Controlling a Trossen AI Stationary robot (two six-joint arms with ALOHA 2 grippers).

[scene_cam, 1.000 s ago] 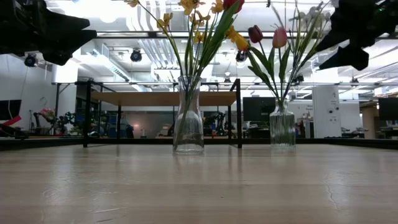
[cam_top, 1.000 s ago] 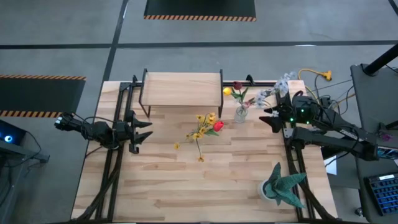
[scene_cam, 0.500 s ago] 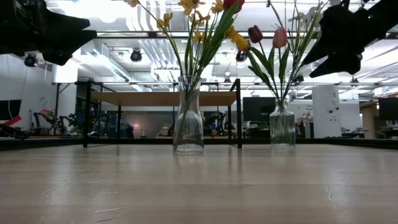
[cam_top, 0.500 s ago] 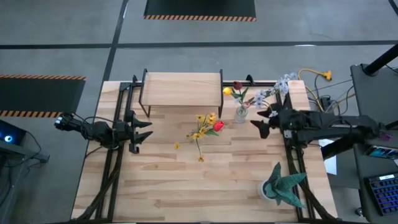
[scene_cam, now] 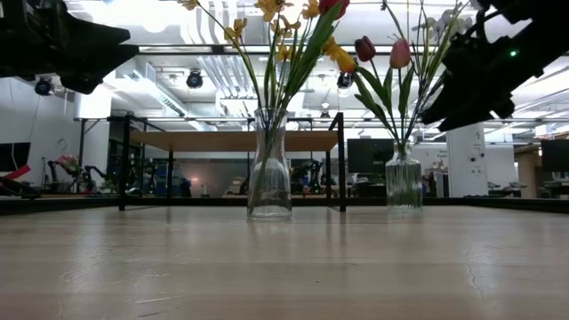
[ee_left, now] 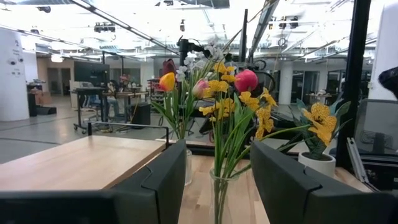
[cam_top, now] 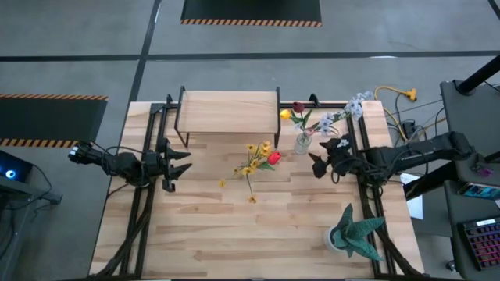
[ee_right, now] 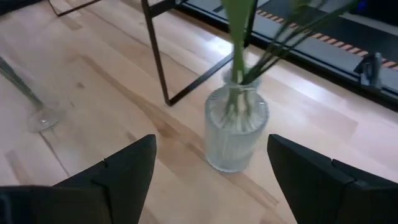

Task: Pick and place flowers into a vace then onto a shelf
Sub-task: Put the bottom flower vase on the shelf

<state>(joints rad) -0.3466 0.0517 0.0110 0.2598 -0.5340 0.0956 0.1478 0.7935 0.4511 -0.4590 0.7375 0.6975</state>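
Observation:
A tall clear vase [scene_cam: 269, 169] with yellow and red flowers [cam_top: 258, 155] stands on its base at the table's middle. A ribbed glass vase [cam_top: 301, 143] with red, yellow and white flowers [cam_top: 306, 117] stands on the table by the shelf's right end; the shelf [cam_top: 229, 112] is at the far side. My right gripper [cam_top: 319, 164] hangs open just right of and nearer than the ribbed vase [ee_right: 235, 130], tipped down at it without touching. My left gripper [cam_top: 183, 162] waits open at the left, level, facing the tall vase [ee_left: 219, 196].
A teal spiky potted plant [cam_top: 355, 232] stands at the near right corner. A yellow cable [cam_top: 394, 94] lies beyond the far right corner. The shelf's black leg [ee_right: 158, 56] stands just left of the ribbed vase. Bare wood [cam_top: 203, 234] lies across the near half.
My right gripper has swung from the table's right edge toward the left and down, coming close to the ribbed vase. It has tipped downward and rolled, and its fingers have stayed apart. The vases and flowers have kept their places.

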